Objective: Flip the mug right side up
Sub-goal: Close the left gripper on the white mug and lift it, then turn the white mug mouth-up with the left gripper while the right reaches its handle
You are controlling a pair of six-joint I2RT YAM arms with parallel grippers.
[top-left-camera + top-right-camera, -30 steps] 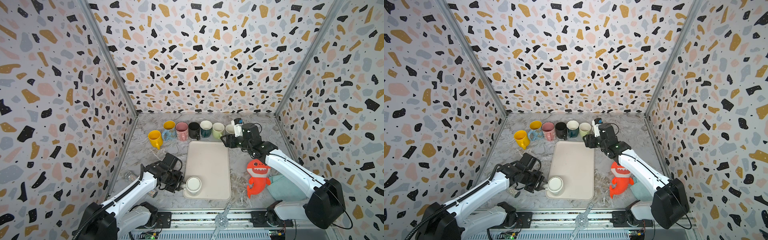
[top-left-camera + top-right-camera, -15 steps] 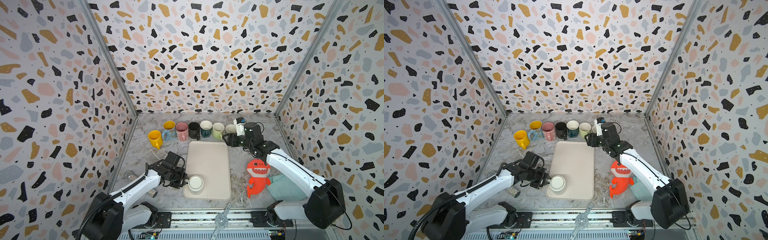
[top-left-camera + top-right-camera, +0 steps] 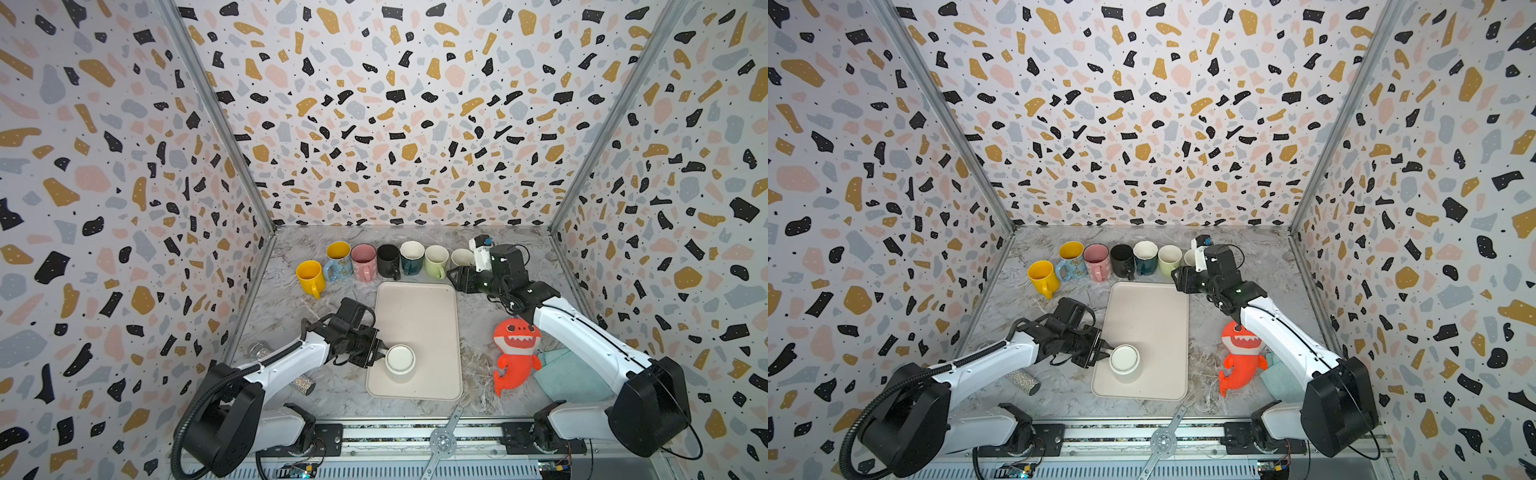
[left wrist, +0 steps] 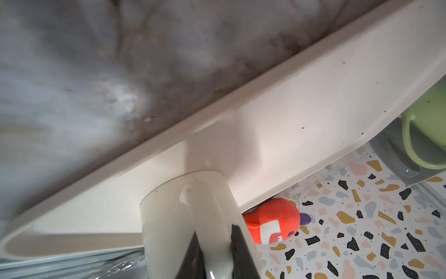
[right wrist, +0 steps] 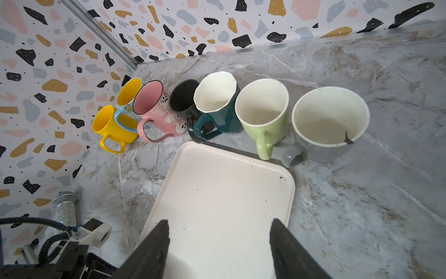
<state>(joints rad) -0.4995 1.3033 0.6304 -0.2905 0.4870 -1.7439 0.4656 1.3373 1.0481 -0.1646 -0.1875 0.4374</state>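
Observation:
A white mug (image 3: pixel 400 359) (image 3: pixel 1124 359) stands upside down, base up, on the front left part of the cream tray (image 3: pixel 415 307) (image 3: pixel 1148 307). My left gripper (image 3: pixel 380 352) (image 3: pixel 1105 353) reaches it from the left and is shut on its handle (image 4: pixel 210 212). In the left wrist view the dark fingers (image 4: pixel 241 251) clamp the handle from both sides, with the mug body (image 4: pixel 166 217) behind it. My right gripper (image 3: pixel 454 279) (image 3: pixel 1177 277) (image 5: pixel 220 221) hangs open and empty over the tray's far right corner (image 5: pixel 277 174).
Several upright mugs line the back, from a yellow mug (image 3: pixel 309 276) (image 5: pixel 108 125) to a grey mug (image 5: pixel 330 120) beside my right gripper. An orange shark plush (image 3: pixel 516 351) and a teal cloth (image 3: pixel 569 374) lie to the right. A glittery microphone (image 3: pixel 303 384) lies front left.
My left gripper has moved right to the mug and closed on its handle. The mug has shifted slightly right and back on the tray. The right arm has barely moved.

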